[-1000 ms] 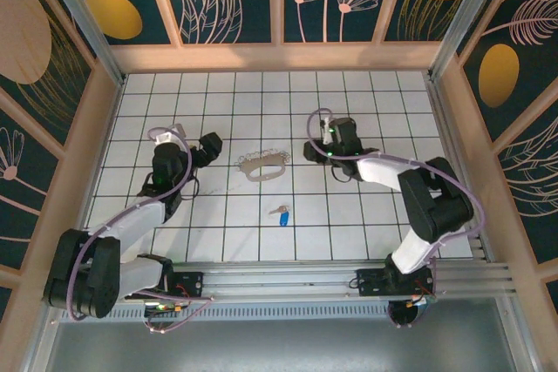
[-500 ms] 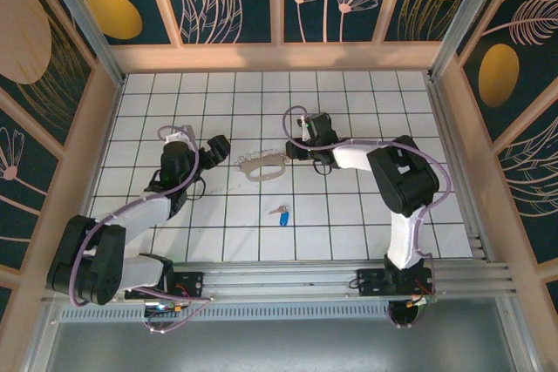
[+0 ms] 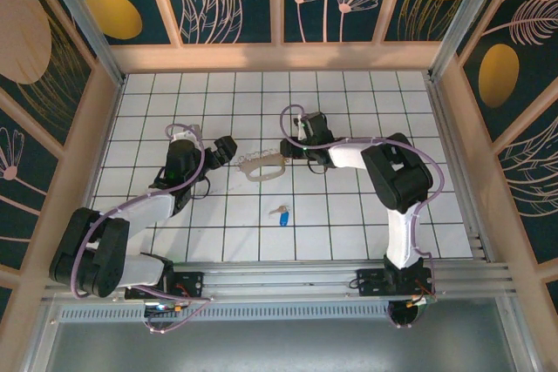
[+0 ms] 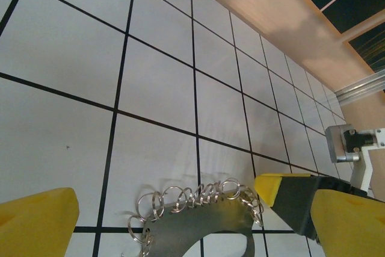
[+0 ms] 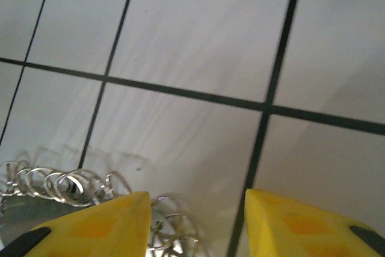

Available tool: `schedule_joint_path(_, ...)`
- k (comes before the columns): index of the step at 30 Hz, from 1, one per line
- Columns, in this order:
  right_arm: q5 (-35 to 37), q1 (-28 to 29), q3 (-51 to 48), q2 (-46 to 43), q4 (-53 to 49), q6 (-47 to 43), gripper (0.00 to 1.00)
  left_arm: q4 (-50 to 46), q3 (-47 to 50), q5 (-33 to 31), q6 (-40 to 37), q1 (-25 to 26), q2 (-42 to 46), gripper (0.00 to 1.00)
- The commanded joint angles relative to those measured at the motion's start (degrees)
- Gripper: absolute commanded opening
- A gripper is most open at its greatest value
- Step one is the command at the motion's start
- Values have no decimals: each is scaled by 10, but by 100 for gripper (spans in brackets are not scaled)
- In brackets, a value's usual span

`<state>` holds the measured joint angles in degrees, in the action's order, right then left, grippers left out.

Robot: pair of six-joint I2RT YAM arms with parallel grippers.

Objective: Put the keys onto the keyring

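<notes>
The key (image 3: 282,216), a single small silver blade with a blue plastic head, lies flat on the white tiled table (image 3: 349,215) near its middle, on the side towards the arm bases and well apart from both grippers. It looks light and stiff, and on the smooth tile it would probably skate away rather than lift; the blue head seems the best place to take hold, since it is thicker and less slick than the metal blade. Farther from the bases lies the one keyring (image 3: 260,160), a thin pale oval plate with a cut-out, which also looks light and easy to push around. Along its far edge hangs a row of small wire rings (image 4: 186,197), loose, springy and too crowded to count surely. Two grippers flank this keyring. The left gripper (image 3: 231,151) sits just beside its left end with its yellow fingers (image 4: 36,224) spread wide and nothing between them. The right gripper (image 3: 286,146) is at the right end, jaws about half apart; bare tile shows in the gap, and a few wire rings lie by one fingertip without being pinched.
</notes>
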<state>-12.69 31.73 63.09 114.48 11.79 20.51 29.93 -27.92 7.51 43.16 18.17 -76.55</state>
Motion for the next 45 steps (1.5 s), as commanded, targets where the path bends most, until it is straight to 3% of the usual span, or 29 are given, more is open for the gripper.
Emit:
schedule_joint_path(1, -23, 16, -20, 4, 8, 18, 45, 3, -15, 6, -3, 4, 1, 99)
schedule_joint_path(16, -22, 64, -82, -47, 39, 44, 45, -11, -15, -8, -7, 4, 19, 99)
schedule_joint_path(23, 81, 66, -139, -125, 39, 53, 48, -18, -14, -11, -16, 4, 24, 99)
schedule_joint_path(28, 87, 72, -167, -161, 18, 24, 48, -24, -11, -12, -19, 4, 35, 98)
schedule_joint_path(45, 63, 109, -81, -57, -16, -36, 44, -31, -16, -12, -24, 4, 47, 99)
